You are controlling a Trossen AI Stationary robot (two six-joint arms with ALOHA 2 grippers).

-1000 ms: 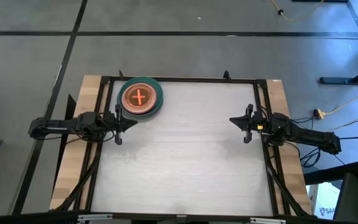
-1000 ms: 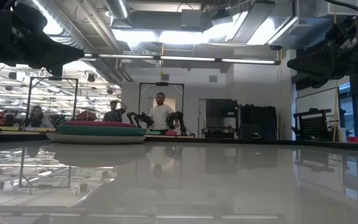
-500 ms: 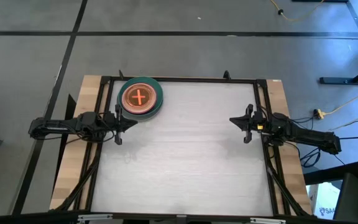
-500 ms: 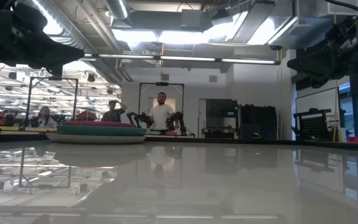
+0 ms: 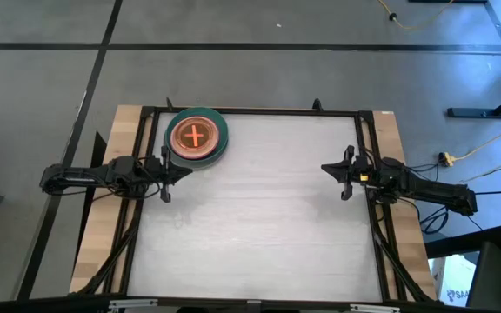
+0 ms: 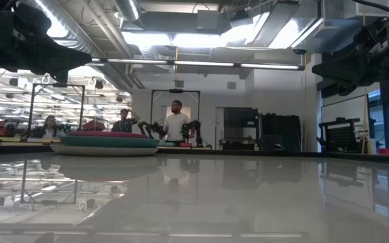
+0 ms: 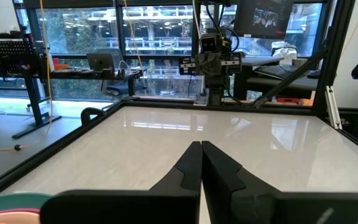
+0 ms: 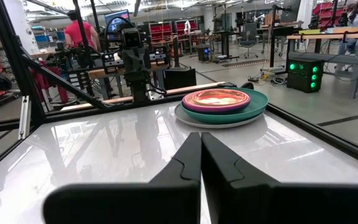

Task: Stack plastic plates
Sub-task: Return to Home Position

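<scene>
High view, L to R: left gripper (image 5: 181,169) sits at the table's (image 5: 259,226) left edge, raised, holding nothing. The left wrist view shows its fingers (image 7: 190,163) pressed together.

Just beyond it, in the far-left corner, is the stack of plates (image 5: 197,137), apart from both grippers. It's a nested pile w/ a pale grey disc at the bottom, then teal, then magenta, and an orange-peach top (image 8: 217,95) w/ a red cross mark. The smaller ones inside can be told apart by colour.

Plates look like thin, stiff, glossy plastic w/ shallow upturned rims, so prob. light, not fragile, and slippery on the smooth white tabletop. Best hold is a pinch on the rim edge, since the flat centre gives no purchase. The pile prob. slides as one if nudged.

Right gripper (image 5: 329,168) is at the right edge, well apart from the stack, fingers (image 8: 188,158) closed on nothing.

Stacking looks done, and both arms are parked.
</scene>
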